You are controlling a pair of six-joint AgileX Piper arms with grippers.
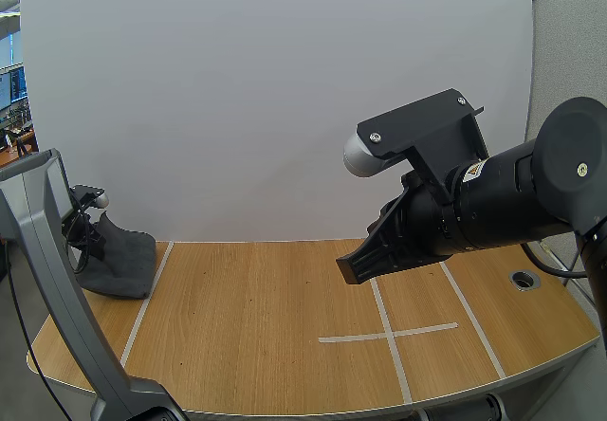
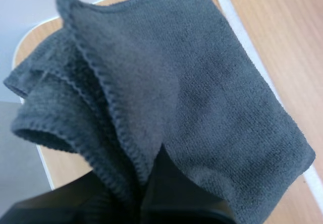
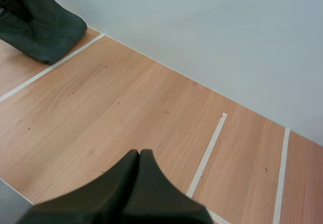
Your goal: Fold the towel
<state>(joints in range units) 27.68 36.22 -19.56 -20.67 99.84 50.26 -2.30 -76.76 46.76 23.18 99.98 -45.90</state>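
high: your dark grey towel [image 1: 128, 260] sits bunched at the counter's [image 1: 266, 345] far left end, one edge pulled up by the left end effector [image 1: 90, 231] | left wrist: it's pinching a stitched hem, and the fuzzy cloth hangs in crumpled folds | right wrist: right end effector [image 3: 139, 156] is clenched on nothing, over mid-counter

no legible text, small sticker [image 1: 475, 169] on right arm [image 1: 517, 198], print too small

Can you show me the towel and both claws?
towel [image 1: 128, 262], high view, middle of the cloth.
left claw [image 2: 135, 186], left wrist view, between the tips pinching the towel.
right claw [image 3: 140, 156], right wrist view, where the closed tips meet.
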